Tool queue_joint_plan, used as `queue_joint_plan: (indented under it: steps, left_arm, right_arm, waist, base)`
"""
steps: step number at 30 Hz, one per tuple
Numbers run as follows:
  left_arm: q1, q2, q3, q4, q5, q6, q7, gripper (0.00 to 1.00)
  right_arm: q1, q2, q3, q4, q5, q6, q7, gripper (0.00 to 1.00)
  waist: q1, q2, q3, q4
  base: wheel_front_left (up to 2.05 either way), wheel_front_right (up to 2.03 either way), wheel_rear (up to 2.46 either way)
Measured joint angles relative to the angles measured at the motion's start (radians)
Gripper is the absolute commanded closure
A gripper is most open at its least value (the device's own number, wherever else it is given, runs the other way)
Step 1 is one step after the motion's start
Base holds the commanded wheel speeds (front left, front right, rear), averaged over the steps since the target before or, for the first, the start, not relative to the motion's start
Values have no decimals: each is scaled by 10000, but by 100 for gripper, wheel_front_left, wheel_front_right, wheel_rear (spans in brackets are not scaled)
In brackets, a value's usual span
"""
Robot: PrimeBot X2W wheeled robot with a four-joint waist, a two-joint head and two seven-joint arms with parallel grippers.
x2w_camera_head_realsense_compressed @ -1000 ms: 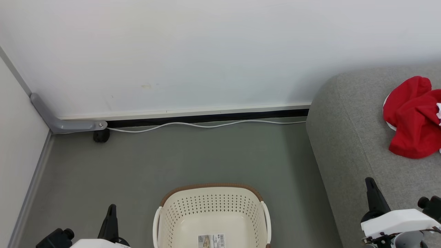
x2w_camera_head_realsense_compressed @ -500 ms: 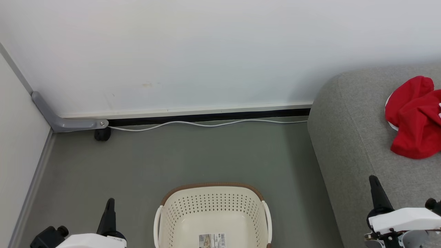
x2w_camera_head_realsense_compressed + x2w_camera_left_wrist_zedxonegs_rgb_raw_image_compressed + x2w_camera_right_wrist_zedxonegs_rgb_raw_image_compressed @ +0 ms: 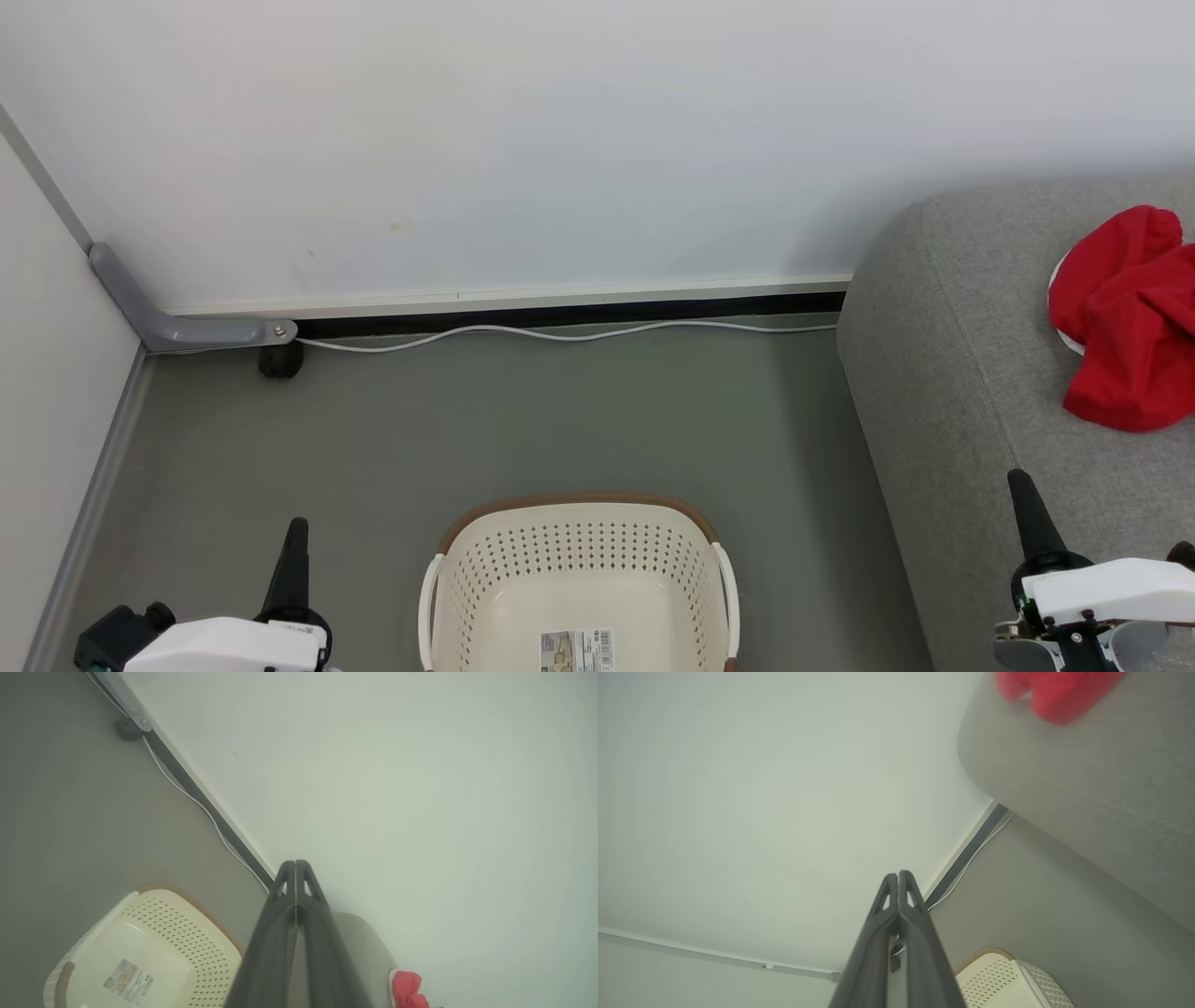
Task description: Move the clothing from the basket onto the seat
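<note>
red clothing [image 3: 1125, 336] lies in a crumpled heap on the grey seat [image 3: 943, 373], at about 3 o'clock in the head view, with its right side cut off by the frame edge. the cream basket [image 3: 579, 560] sits on the floor at 6 o'clock, well apart from the heap. its inside shows bare plastic and a paper label [image 3: 576, 651]. the left wrist view shows the same empty floor of the basket, though its near end is out of frame. by my reading the move has not started, and what is left is all of it.

the heap's long axis runs roughly from 12 to 6 o'clock, with a rounded lobe at the top and a flatter hem at the bottom. it is too bunched to tell which end is neck or waist.

the left gripper [image 3: 295, 864] has its two fingers pressed together on nothing, at 7 o'clock of the head view. the right gripper [image 3: 898, 873] is likewise closed and empty, at 4 o'clock, over the seat's front edge.
</note>
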Motion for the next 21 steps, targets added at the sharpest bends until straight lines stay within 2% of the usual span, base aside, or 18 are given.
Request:
queue_joint_plan:
  steps: [21]
  left_arm:
    - [-189, 17, 159, -184, -2209, -188, 560, 100]
  right_arm:
    - [87, 100, -376, -366, 2096, -10, 602, 100]
  waist:
    - [0, 0, 52, 77]
  base:
    - [0, 0, 0]
